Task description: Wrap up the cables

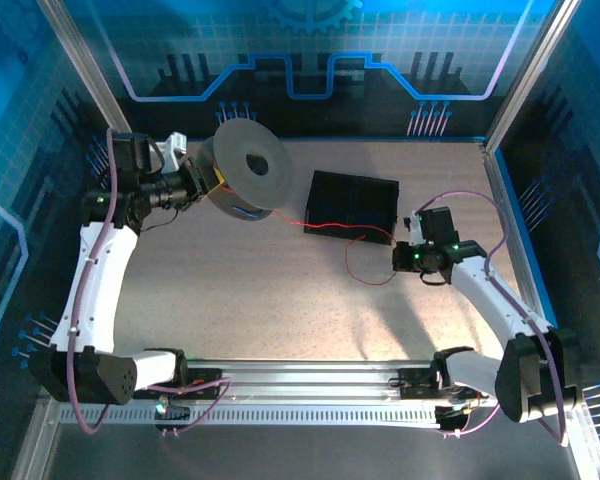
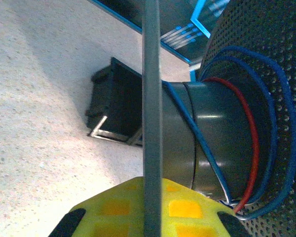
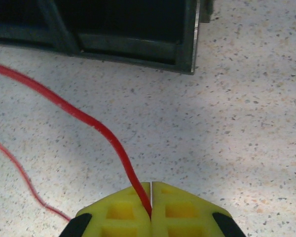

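Note:
A grey spool point(image 1: 250, 163) hangs tilted at the back left, and my left gripper point(image 1: 200, 186) is shut on its thin flange point(image 2: 151, 98). In the left wrist view my left gripper point(image 2: 152, 185) clamps that flange edge-on. The blue cable point(image 2: 274, 123) and one turn of the red cable point(image 2: 252, 143) are wound round the hub. The red cable point(image 1: 330, 226) leaves the spool, runs along the front of the black box and goes through the air to my right gripper point(image 1: 403, 258). The right gripper point(image 3: 151, 190) is shut on the red cable point(image 3: 89, 121), just above the tabletop.
A black open box point(image 1: 352, 205) stands mid-table between the spool and the right arm, and its frame point(image 3: 128, 29) lies just beyond the right gripper. A slack loop of red cable point(image 1: 365, 270) lies on the speckled table. Enclosure walls ring the table.

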`<state>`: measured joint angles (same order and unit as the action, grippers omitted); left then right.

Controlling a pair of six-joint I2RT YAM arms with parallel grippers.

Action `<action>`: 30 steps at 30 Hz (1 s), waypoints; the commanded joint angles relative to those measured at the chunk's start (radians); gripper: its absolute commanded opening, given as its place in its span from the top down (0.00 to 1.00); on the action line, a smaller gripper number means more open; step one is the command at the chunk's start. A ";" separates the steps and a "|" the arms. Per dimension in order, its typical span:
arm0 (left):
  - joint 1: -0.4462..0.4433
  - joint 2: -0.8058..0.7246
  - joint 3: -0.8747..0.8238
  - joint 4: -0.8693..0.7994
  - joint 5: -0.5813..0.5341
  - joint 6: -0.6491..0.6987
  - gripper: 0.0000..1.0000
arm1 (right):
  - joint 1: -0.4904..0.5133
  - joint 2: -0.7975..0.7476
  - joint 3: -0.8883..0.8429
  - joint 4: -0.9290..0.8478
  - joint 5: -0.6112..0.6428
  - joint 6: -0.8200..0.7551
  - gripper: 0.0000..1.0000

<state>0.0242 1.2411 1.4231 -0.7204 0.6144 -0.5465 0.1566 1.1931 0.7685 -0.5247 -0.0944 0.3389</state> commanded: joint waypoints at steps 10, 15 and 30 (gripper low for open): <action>-0.217 -0.125 -0.014 -0.139 0.085 0.231 1.00 | -0.112 0.216 0.349 -0.152 0.198 0.035 1.00; -0.469 -0.148 -0.031 -0.241 -0.166 0.362 1.00 | -0.146 0.313 0.538 -0.236 0.254 0.038 1.00; -0.864 0.184 -0.079 -0.323 -0.869 0.384 1.00 | -0.125 0.368 0.874 -0.334 0.203 0.014 1.00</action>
<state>-0.8284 1.4040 1.3697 -0.9257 -0.1417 -0.1993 0.0364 1.5608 1.5948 -0.8825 0.0864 0.3485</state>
